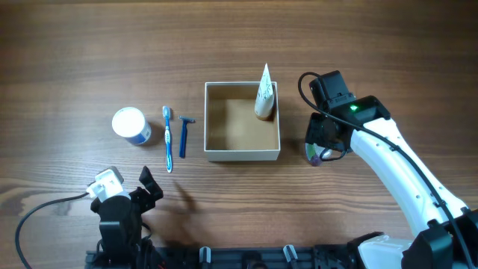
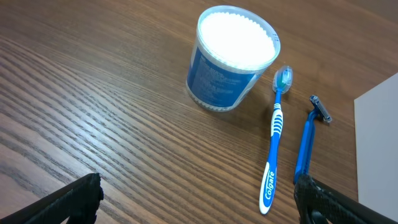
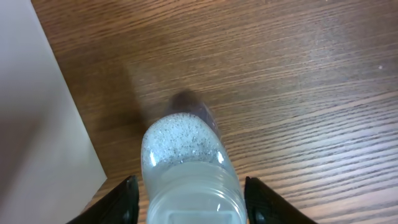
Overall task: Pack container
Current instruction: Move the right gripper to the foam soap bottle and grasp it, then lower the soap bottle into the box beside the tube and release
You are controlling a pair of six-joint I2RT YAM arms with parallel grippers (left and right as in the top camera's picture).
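Observation:
The container is a square white box with a brown inside, in the middle of the table. A white toothpaste tube leans in its back right corner. My right gripper is just right of the box, open. Its fingers straddle a clear bottle of cloudy liquid with small gaps on both sides. The bottle's end shows below the gripper in the overhead view. My left gripper is open and empty near the front left edge; the left wrist view shows bare wood and the toothbrush's handle end between its fingers.
Left of the box lie a blue razor, a blue and white toothbrush and a round white-lidded blue jar. The left wrist view shows the jar, toothbrush, razor and box corner. The box wall is left of the bottle.

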